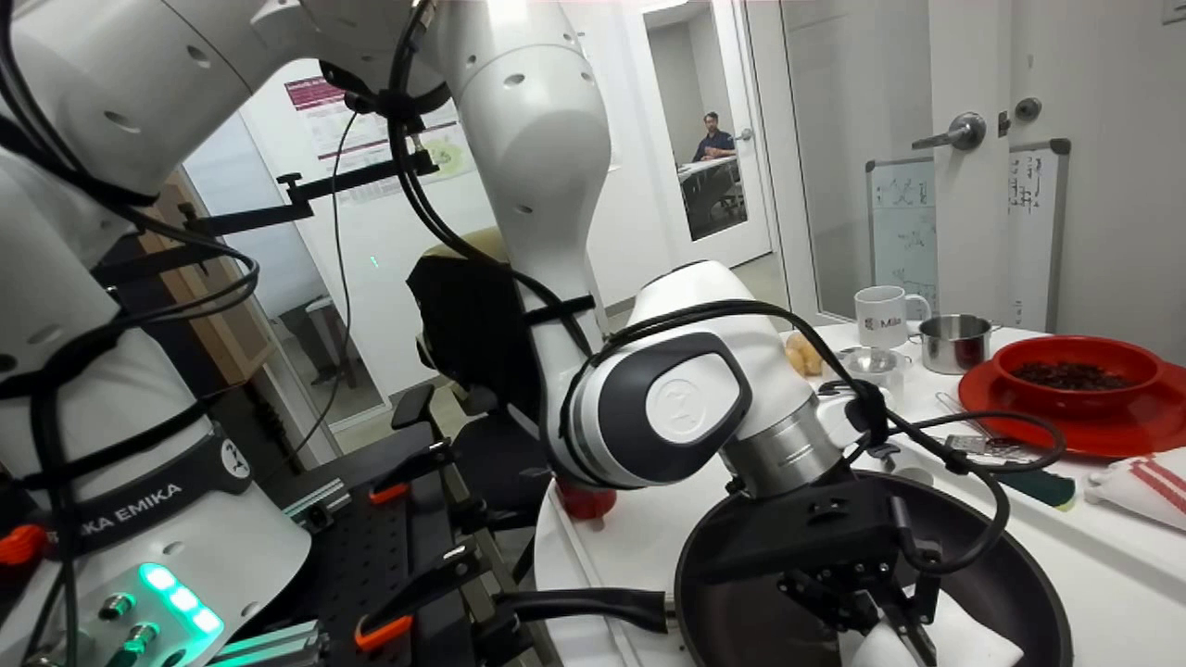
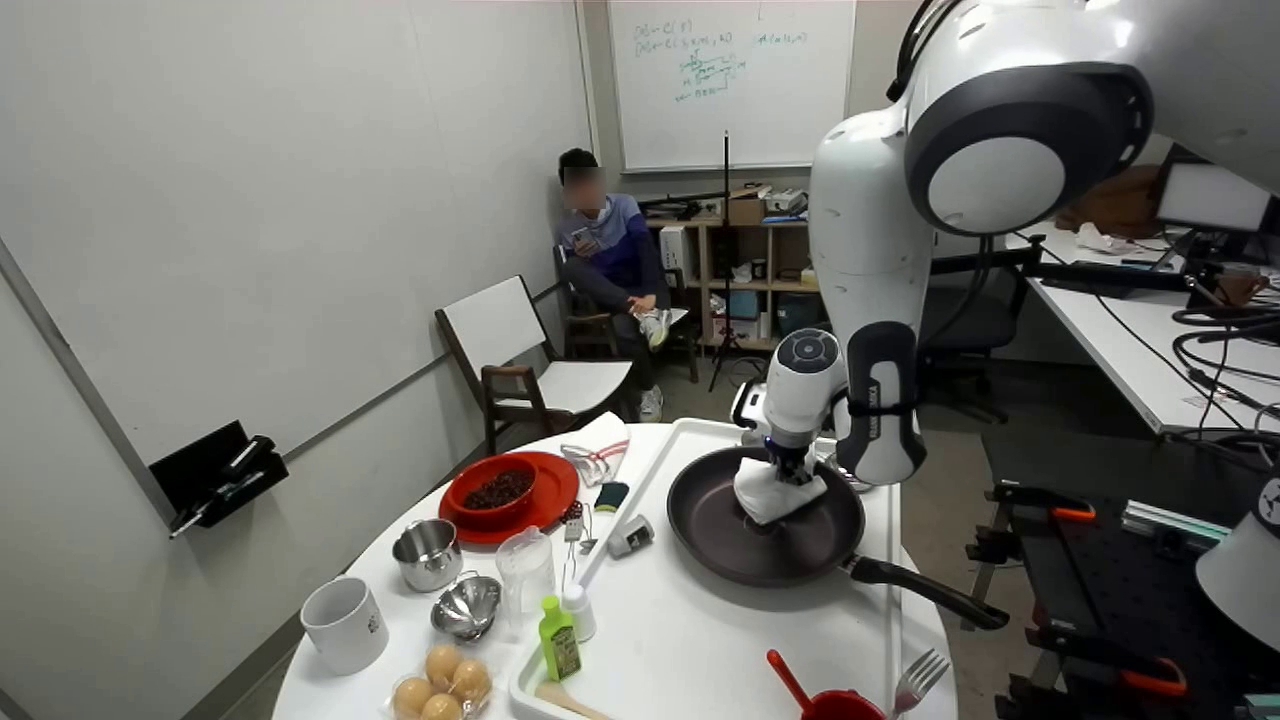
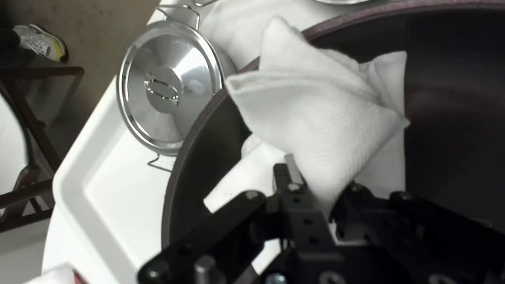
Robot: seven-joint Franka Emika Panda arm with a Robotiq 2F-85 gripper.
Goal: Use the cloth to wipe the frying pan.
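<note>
Your jaws grip the white cloth [image 3: 323, 110] inside the frying pan [image 2: 755, 560]

You have the jaws closed tight on a gathered fold of the cloth, its loose corners fanning out around them. Both exterior views put the cloth within the pan's rim; its folds hide the underside, so it is hard to say how much of it touches the pan's base. The pan rests on your white tray [image 2: 690, 650], its long black handle [image 2: 930, 592] running past the tray's edge and out over the edge of the round white bench [image 2: 335, 695]. In the wrist view, a lidded stainless-steel pot [image 3: 165, 90] stands just beside the pan. Farther along the tray, in an exterior view, you have a small container [image 2: 631, 537] lying on its side by the tray's rim, a green bottle [image 2: 560, 640] standing upright, and a fork [image 2: 918, 680] at the opposite edge. Out on the bench, a red bowl [image 2: 487, 519] with dark contents [image 2: 500, 490] sits on a red plate [image 2: 560, 485], near a white towel with red stripes [image 1: 1135, 491]. A white mug [image 2: 340, 630] and clear-wrapped brown eggs [image 2: 443, 666] are well apart from the pan.
</note>
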